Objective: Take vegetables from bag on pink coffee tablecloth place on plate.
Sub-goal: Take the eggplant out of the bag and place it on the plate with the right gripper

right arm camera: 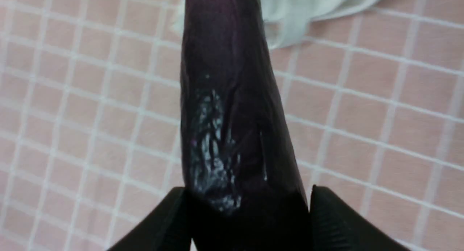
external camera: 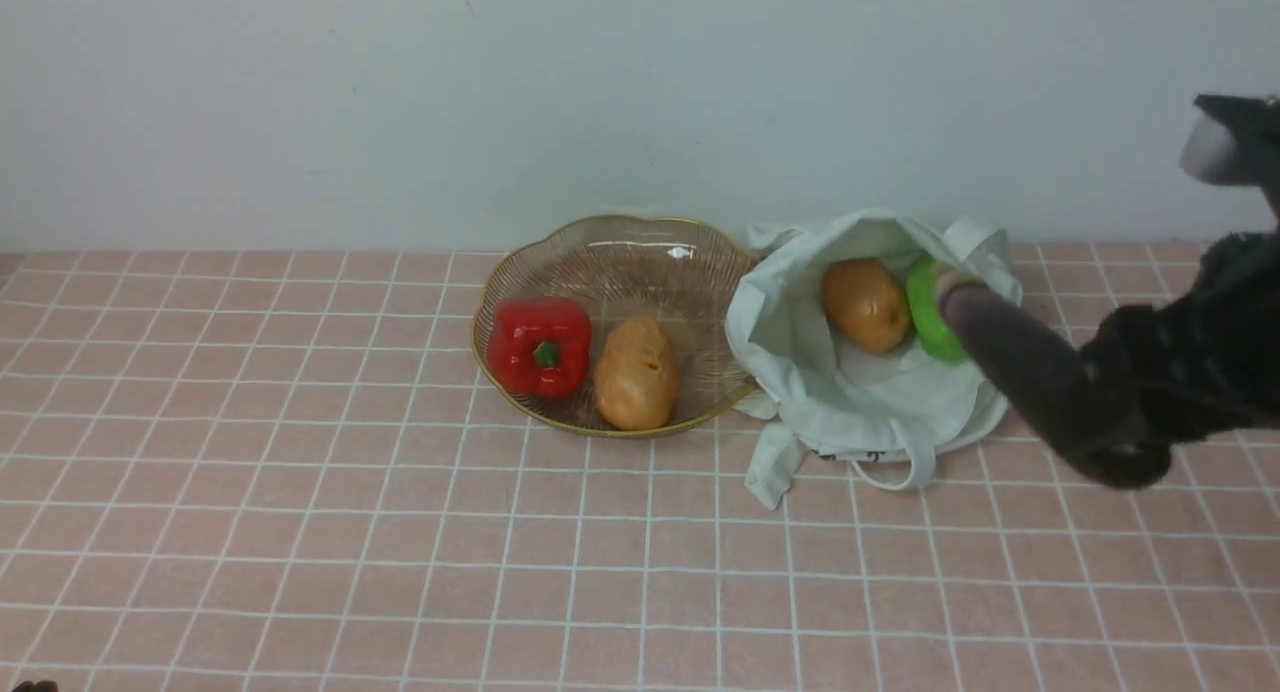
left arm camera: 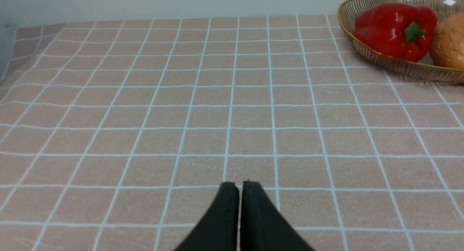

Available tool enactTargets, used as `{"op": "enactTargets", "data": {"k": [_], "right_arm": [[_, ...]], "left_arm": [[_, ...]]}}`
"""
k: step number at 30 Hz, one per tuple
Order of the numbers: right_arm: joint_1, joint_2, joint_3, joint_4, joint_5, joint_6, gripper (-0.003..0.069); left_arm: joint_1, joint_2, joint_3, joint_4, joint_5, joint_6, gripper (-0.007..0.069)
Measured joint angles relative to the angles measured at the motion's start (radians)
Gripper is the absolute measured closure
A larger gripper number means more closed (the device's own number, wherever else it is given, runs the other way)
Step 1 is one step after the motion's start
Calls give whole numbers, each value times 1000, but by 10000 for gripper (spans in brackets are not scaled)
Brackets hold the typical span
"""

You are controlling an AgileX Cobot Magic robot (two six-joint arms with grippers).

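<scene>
My right gripper (external camera: 1120,432) is shut on the thick end of a long dark purple eggplant (external camera: 1020,367), held in the air over the near right edge of the white cloth bag (external camera: 850,402). In the right wrist view the eggplant (right arm camera: 228,116) fills the gap between the fingers (right arm camera: 326,218). A tan potato (external camera: 866,304) and a bright green vegetable (external camera: 930,317) lie in the open bag. On the glass plate (external camera: 640,252) sits another tan potato (external camera: 636,374). My left gripper (left arm camera: 239,185) is shut and empty, low over the pink tablecloth (left arm camera: 181,116).
A red bell pepper (external camera: 540,344) lies in the plate beside the potato, and the left wrist view shows that pepper (left arm camera: 395,29) too. A pale wall runs along the far edge of the cloth. The bag's loop handles (external camera: 900,467) trail toward me.
</scene>
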Motion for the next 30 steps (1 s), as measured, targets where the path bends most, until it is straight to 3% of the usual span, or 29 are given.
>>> {"op": "enactTargets", "data": {"k": [4, 7, 11, 14, 17, 19, 21, 26, 30], "right_arm": [[122, 12, 20, 61, -41, -63, 276], [261, 116, -25, 76, -163, -81, 276], [329, 295, -158, 74, -329, -82, 276], [335, 424, -261, 61, -407, -74, 276], [327, 606, -423, -12, -450, 31, 276], [319, 687, -492, -56, -446, 111, 276], [312, 799, -622, -178, -410, 228, 276], [310, 930, -767, -356, -310, 330, 275], [310, 957, -795, -376, -289, 344, 223]], "left_arm": [[0, 0, 0, 0, 0, 0, 629], [0, 0, 0, 0, 0, 0, 629], [0, 0, 0, 0, 0, 0, 629], [0, 0, 0, 0, 0, 0, 629], [0, 0, 0, 0, 0, 0, 629], [0, 0, 0, 0, 0, 0, 629], [0, 0, 0, 0, 0, 0, 629], [0, 0, 0, 0, 0, 0, 629], [0, 0, 0, 0, 0, 0, 629]]}}
